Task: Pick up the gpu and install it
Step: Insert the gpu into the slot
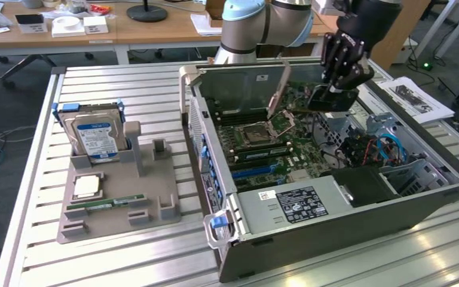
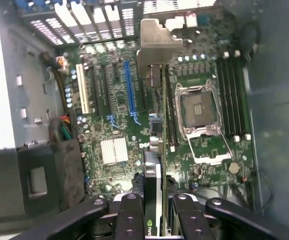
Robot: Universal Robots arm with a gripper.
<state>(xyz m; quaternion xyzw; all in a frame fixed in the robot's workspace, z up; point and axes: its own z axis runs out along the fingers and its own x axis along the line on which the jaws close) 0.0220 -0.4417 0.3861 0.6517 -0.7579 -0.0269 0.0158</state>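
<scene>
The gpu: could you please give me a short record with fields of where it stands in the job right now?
gpu: held on edge above the motherboard, not in a slot
gripper: shut on the gpu
bracket: at the end toward the slotted rear wall of the case
hard drive: upright in the stand beside the case

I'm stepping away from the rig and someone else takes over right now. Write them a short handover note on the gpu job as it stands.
Pincer: shut on the gpu, which it holds on edge.
The gpu: inside the open computer case, held above the motherboard, with its metal bracket toward the rear slot openings.
Done: card picked up and brought into the case.
Left: it sits in no slot yet; the blue slot stands free.
</scene>
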